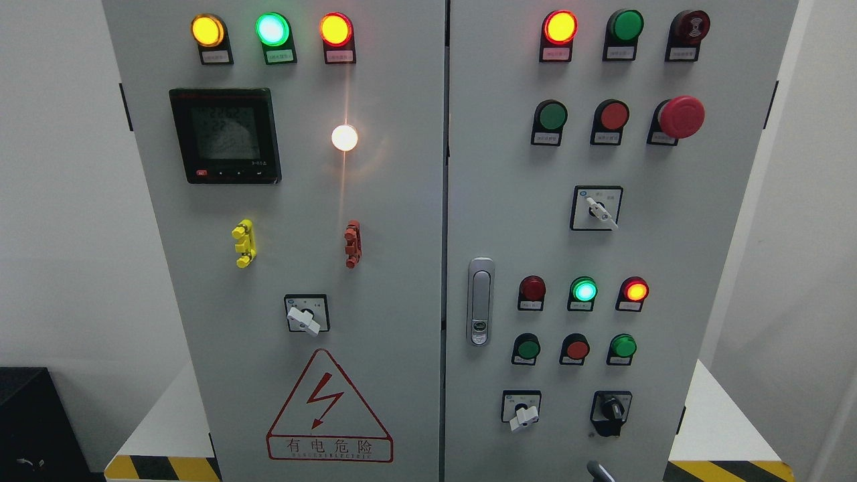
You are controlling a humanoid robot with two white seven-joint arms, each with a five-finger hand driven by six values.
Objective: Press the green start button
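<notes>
The grey control cabinet has two doors. On the right door [669, 268] an unlit green push button [553, 115] sits beside a red button [614, 116] and a red mushroom stop button [681, 116]. Two more green buttons [528, 349] [624, 346] flank a red one [576, 349] lower down. The labels are too small to read. A small grey tip [599, 470] shows at the bottom edge, right of the middle, seemingly a finger of my right hand. My left hand is out of view.
Lit lamps run along the top of both doors, among them a lit green lamp [584, 290]. Rotary switches [595, 209] [523, 413] [610, 410] and a door latch [479, 301] stick out. The left door carries a meter [224, 134] and a warning triangle [328, 408].
</notes>
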